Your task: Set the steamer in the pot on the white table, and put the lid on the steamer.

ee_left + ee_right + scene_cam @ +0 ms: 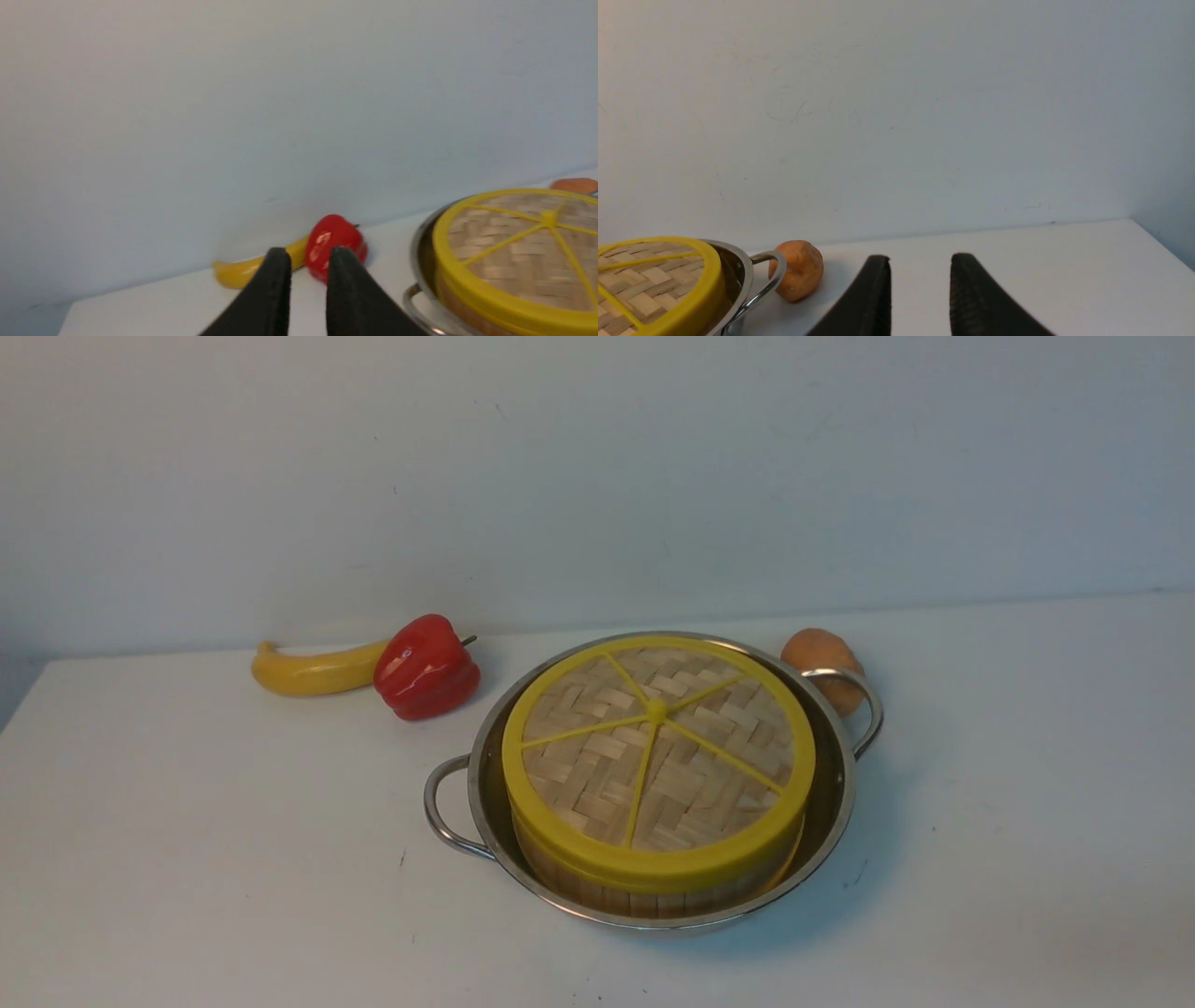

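The steel pot (834, 803) stands mid-table on the white table (187, 859). The steamer (644, 894) sits inside it; only its bamboo side wall shows. The lid (653, 756) lies flat on the steamer and hides its contents. No gripper shows in the front view. In the left wrist view, my left gripper (308, 254) is empty with a small gap between its fingers, held back to the left of the pot (416, 254) and lid (514, 247). In the right wrist view, my right gripper (920, 261) is open and empty, to the right of the pot (740, 270) and lid (658, 275).
A yellow banana (313, 670) and a red bell pepper (426, 667) lie at the back left. A brown potato-like lump (822, 658) lies behind the pot's right handle. A pale wall runs along the table's back edge.
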Controlling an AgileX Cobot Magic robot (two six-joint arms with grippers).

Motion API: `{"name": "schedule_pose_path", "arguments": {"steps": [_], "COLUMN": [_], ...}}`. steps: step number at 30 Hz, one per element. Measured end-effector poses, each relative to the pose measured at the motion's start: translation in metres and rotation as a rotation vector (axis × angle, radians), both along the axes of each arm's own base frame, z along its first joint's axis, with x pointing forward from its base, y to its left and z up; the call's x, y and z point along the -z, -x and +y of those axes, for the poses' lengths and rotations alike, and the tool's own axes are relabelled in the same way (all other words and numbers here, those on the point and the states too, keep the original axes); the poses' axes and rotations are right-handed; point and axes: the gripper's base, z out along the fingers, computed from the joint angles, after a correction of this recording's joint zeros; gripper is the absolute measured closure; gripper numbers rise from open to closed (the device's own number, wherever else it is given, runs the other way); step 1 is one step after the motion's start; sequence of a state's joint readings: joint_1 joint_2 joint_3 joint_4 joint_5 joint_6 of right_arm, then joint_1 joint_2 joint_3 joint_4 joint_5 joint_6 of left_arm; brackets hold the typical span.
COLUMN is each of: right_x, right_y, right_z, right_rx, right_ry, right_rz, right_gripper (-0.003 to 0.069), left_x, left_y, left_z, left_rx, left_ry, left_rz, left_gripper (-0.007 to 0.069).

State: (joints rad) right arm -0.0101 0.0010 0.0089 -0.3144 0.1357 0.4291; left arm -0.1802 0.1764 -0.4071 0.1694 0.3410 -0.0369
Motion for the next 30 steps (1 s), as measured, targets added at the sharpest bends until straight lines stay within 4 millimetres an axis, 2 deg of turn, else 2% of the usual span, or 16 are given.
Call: {"name": "schedule_pose_path", "arguments": {"steps": [2, 3, 8, 9, 10, 11, 15, 30], "right_x": [0.0, 0.0, 0.0, 0.0, 0.0, 0.0, 0.0, 0.0], "right_y": [0.0, 0.0, 0.0, 0.0, 0.0, 0.0, 0.0, 0.0], "right_z": [0.0, 0.0, 0.0, 0.0, 0.0, 0.0, 0.0, 0.0], "right_rx": [0.0, 0.0, 0.0, 0.0, 0.0, 0.0, 0.001, 0.0], "right_ry": [0.0, -0.001, -0.001, -0.001, -0.001, -0.001, -0.001, -0.002], "right_rz": [0.0, 0.0, 0.001, 0.001, 0.001, 0.001, 0.001, 0.001], "right_gripper": [0.0451, 0.0445, 0.0434, 0.0433, 0.0429, 0.0428, 0.0421, 0.0414], "left_x": [0.006, 0.021, 0.066, 0.068, 0.087, 0.086, 0.113, 0.117], "left_y": [0.002, 0.004, 0.004, 0.004, 0.001, 0.001, -0.004, -0.005], "left_z": [0.003, 0.005, 0.01, 0.01, 0.01, 0.01, 0.009, 0.009], "left_rx": [-0.045, -0.101, -0.193, -0.193, -0.204, -0.205, -0.2, -0.2], "left_ry": [0.002, 0.002, 0.016, 0.016, 0.021, 0.023, 0.032, 0.028], "left_rz": [-0.002, 0.005, 0.059, 0.061, 0.093, 0.089, 0.115, 0.123], "left_gripper": [0.0502, 0.0501, 0.0499, 0.0499, 0.0498, 0.0498, 0.0488, 0.0467]}}
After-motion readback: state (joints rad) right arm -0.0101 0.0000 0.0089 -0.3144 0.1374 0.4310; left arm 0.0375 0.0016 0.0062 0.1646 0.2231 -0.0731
